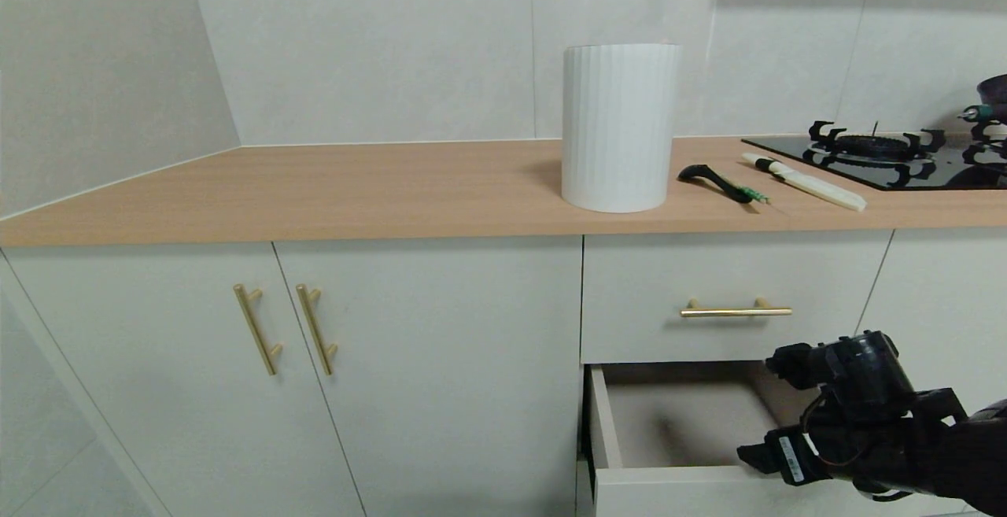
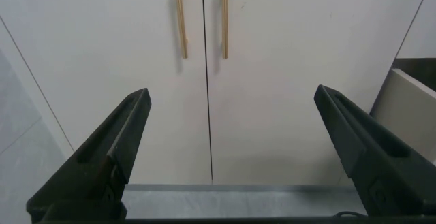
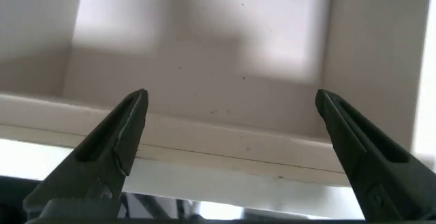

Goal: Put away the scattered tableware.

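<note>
- Head view: right claw (image 1: 767, 411) sits at the front edge of the open drawer (image 1: 669, 430), fingers spread wide, gripping nothing.
- Right wrist view: right claw (image 3: 230, 98) faces the drawer's floor and back wall (image 3: 204, 67).
- Left claw (image 2: 230, 94) is wide open with nothing held, facing the cabinet doors (image 2: 204, 81).
- Black-handled utensil (image 1: 720, 184) and white knife (image 1: 802, 181) lie on the countertop (image 1: 393, 186), well above the right claw, near each other but apart.
- White ribbed holder (image 1: 620, 127) stands above the right claw and to its left.
- White label (image 1: 791, 458) on the right wrist; print too small to read.
</note>
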`<state>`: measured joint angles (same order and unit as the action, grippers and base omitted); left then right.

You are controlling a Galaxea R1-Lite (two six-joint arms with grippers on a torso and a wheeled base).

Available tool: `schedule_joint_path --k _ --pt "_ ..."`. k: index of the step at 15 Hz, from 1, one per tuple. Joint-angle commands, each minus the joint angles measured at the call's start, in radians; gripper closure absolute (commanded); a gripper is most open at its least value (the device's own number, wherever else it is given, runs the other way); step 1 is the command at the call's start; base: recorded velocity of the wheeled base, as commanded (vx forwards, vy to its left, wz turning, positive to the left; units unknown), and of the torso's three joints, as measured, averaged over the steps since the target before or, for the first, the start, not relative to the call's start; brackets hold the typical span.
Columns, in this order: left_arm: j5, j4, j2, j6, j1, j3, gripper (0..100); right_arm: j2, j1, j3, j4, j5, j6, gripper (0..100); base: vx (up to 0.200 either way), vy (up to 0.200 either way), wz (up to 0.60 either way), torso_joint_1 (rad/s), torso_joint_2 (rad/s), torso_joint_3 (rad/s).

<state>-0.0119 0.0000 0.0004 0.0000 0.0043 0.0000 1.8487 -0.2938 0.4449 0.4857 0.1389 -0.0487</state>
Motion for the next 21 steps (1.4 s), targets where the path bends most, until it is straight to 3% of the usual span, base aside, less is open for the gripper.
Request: schedule_joint_path --k 1,6,10,13,17,21 --pt "0.0 0.0 0.0 0.0 0.0 0.0 0 -0.048 -0.002 0.001 -0.019 -0.002 0.009 0 0.0 0.0 0.0 0.0 0.0 0.0" --pt "0.0 0.0 0.0 0.0 0.0 0.0 0 -0.157 -0.004 0.029 -0.273 -0.038 0.101 0 0.0 0.0 0.0 0.0 0.0 0.0" --pt "0.0 0.0 0.0 0.0 0.0 0.0 0 -0.226 -0.073 0.063 -0.507 -0.039 0.135 0 0.0 0.0 0.0 0.0 0.0 0.0" --pt "0.0 0.0 0.0 0.0 0.0 0.0 0 -0.246 -0.079 0.095 -0.51 -0.038 0.127 0 0.0 0.0 0.0 0.0 0.0 0.0" --pt "0.0 0.0 0.0 0.0 0.0 0.0 0 -0.312 -0.074 0.161 -0.507 -0.067 -0.023 0 0.0 0.0 0.0 0.0 0.0 0.0" --pt "0.0 0.0 0.0 0.0 0.0 0.0 0 -0.371 -0.053 0.155 -0.458 -0.102 -0.02 0 0.0 0.0 0.0 0.0 0.0 0.0"
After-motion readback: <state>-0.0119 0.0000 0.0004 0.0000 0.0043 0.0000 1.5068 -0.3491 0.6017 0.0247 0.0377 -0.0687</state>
